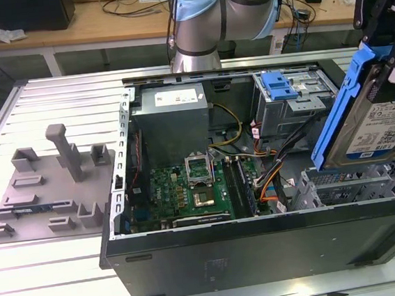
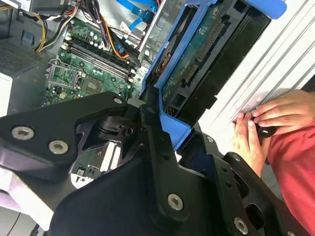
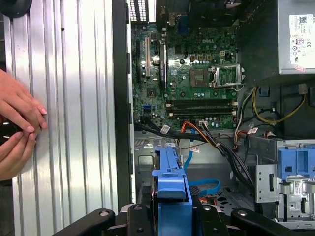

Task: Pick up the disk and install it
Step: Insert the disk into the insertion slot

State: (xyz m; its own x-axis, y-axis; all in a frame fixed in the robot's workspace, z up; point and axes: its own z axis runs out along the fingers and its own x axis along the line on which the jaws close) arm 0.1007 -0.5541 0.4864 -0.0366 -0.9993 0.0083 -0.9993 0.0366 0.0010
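My gripper (image 1: 389, 66) is clamped on the disk (image 1: 381, 127), holding it tilted above the bays (image 1: 355, 182) of the open case (image 1: 262, 236), at the exterior view's right. Cables (image 1: 273, 174) cross nearby; a person's hands (image 3: 17, 125) rest on the table (image 3: 74, 98) beside the case.

The open case (image 1: 264, 253) leaves free room above the low, flat motherboard (image 1: 188, 191). Toward the tabletop's (image 1: 57, 287) edge by the arm's base, the grey power supply box (image 1: 174, 119) and the drive cage (image 1: 287, 101) stand tall. Orange and black cables (image 1: 273, 172) cross between the motherboard and the lower bays (image 1: 355, 182), which lie beneath the tilted disk (image 1: 374, 127) clamped in the end effector (image 1: 391, 68). A person's hands (image 3: 17, 128) rest on the tabletop just beside the case wall. A grey fixture (image 1: 51, 186) occupies the tabletop at the exterior view's left.
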